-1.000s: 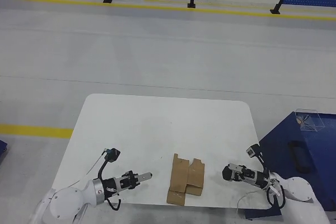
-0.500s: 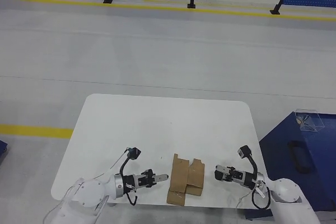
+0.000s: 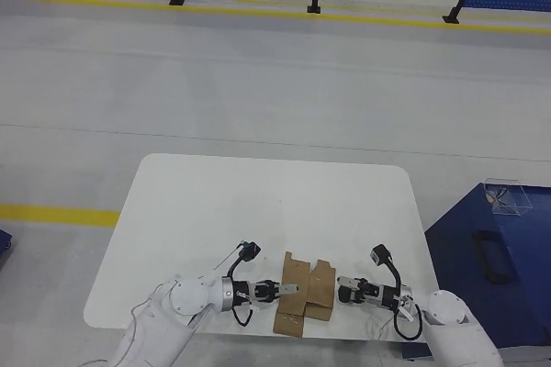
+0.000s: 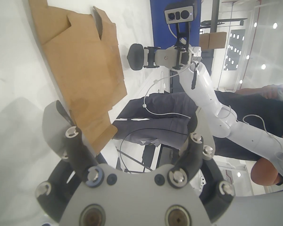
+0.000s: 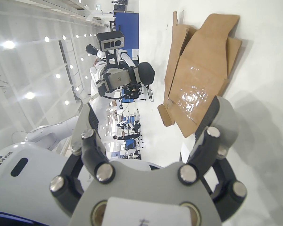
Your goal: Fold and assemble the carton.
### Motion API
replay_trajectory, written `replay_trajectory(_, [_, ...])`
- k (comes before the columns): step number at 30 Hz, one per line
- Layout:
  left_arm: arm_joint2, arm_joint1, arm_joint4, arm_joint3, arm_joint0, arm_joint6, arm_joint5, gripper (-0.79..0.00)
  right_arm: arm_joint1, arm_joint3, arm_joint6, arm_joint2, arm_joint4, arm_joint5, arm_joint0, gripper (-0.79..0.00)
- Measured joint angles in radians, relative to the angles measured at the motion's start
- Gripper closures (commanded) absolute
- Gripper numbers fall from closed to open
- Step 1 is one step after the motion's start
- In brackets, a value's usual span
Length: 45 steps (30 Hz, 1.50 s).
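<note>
The flattened brown carton [image 3: 305,292] lies on the white table [image 3: 257,202], directly between the two grippers, which face each other across it. The left gripper [image 3: 288,289] sits at one long side of the carton with its fingers spread apart. In the left wrist view the near corner of the cardboard reaches into the gap between them, close against one finger [image 4: 57,112] and well apart from the other. The right gripper [image 3: 340,292] sits at the opposite side, its fingers also apart and holding nothing. In the right wrist view the carton's nearest flap comes up just beside one finger [image 5: 218,116], at its tip. Whether either finger actually touches the cardboard I cannot tell. Some of the carton's flaps stand up a little off the table.
</note>
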Motion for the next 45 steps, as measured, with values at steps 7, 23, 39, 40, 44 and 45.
replay_trajectory(7, [0.075, -0.035, 0.010, 0.114, -0.071, 0.048, 0.026, -0.785, -0.002, 0.039, -0.030, -0.030, -0.018, -0.029, 0.015, -0.785])
replay_trajectory(23, [0.171, -0.101, -0.072, 0.299, -0.161, 0.010, -0.024, 0.000, -0.007, 0.093, -0.009, -0.093, 0.010, -0.052, 0.045, -0.785])
replay_trajectory(39, [0.174, -0.133, -0.145, 0.421, -0.208, -0.016, -0.102, 0.000, -0.004, 0.151, -0.044, -0.102, 0.050, -0.030, 0.081, 0.000])
replay_trajectory(40, [0.172, -0.134, -0.145, 0.424, -0.208, -0.015, -0.105, 0.000, -0.006, 0.159, -0.047, -0.106, 0.054, -0.027, 0.085, 0.000])
replay_trajectory(44, [0.163, -0.134, -0.154, 0.436, -0.207, -0.013, -0.119, 0.000, -0.008, 0.181, -0.044, -0.116, 0.068, -0.026, 0.101, 0.000])
replay_trajectory(45, [0.159, -0.133, -0.155, 0.439, -0.206, -0.013, -0.124, 0.000, -0.009, 0.184, -0.044, -0.118, 0.070, -0.028, 0.104, 0.000])
